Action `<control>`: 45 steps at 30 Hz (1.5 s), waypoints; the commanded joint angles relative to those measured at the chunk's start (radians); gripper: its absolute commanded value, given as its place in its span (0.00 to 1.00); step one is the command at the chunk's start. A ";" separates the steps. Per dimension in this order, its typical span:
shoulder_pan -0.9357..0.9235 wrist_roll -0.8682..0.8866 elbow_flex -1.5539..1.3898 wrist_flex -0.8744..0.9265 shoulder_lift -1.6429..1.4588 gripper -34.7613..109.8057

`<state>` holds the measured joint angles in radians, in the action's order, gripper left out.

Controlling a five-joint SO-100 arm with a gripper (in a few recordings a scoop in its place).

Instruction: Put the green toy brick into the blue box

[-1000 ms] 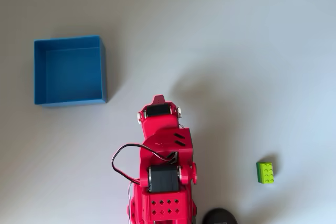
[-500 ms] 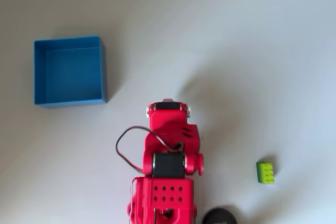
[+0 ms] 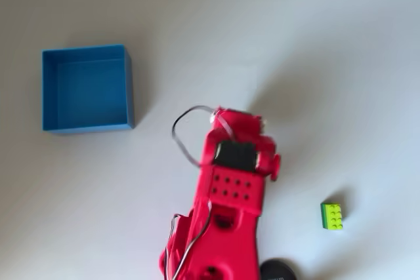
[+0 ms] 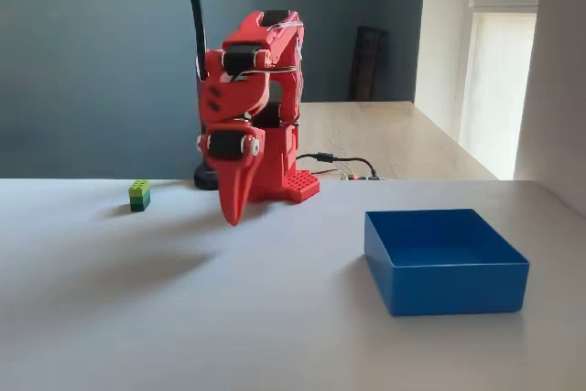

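Arm [image 3: 226, 195] swung right, one green toy brick [image 3: 332, 216], one blue box [image 3: 87, 88]

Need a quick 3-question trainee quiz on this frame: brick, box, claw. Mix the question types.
1. True or false: the green toy brick lies inside the blue box.
2. In the fixed view, the claw points: A) up at the ceiling, B) down toward the table, C) into the box.
3. Fill in: in the overhead view, the brick lies to the ____ of the arm and the box to its upper left.

Key: 1 false, the brick sits on the bare table, apart from the box. 2 B. 3 right.
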<state>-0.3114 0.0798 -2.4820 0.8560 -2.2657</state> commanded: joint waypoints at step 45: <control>-0.776 0.046 0.373 0.175 0.454 0.50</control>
<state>-1.0201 0.1243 -2.1737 1.0232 -1.8147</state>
